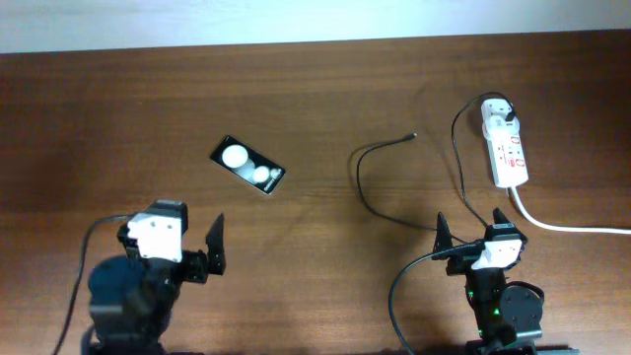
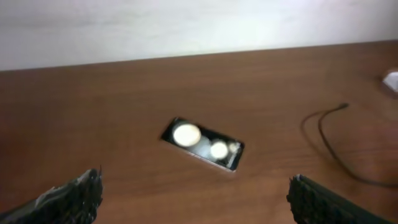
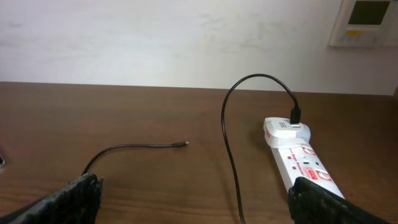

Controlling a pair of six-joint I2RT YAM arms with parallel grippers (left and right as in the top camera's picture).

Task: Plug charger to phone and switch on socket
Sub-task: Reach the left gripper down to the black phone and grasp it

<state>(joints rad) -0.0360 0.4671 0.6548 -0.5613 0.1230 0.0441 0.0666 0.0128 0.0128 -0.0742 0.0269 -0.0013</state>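
The black phone (image 1: 247,165) with two white round spots lies flat on the wooden table, left of centre; it also shows in the left wrist view (image 2: 203,144). The thin black charger cable (image 1: 367,187) loops across the table, its loose connector tip (image 1: 412,136) pointing right, seen too in the right wrist view (image 3: 182,144). Its white plug adapter (image 1: 497,108) sits in the far end of the white socket strip (image 1: 509,150), which the right wrist view shows (image 3: 305,163). My left gripper (image 2: 194,196) is open and empty, short of the phone. My right gripper (image 3: 196,199) is open and empty, near the strip.
A thick white cord (image 1: 572,227) runs from the strip's near end off to the right. A white wall stands behind the table's far edge (image 1: 315,41). A wall panel (image 3: 367,22) shows at the upper right in the right wrist view.
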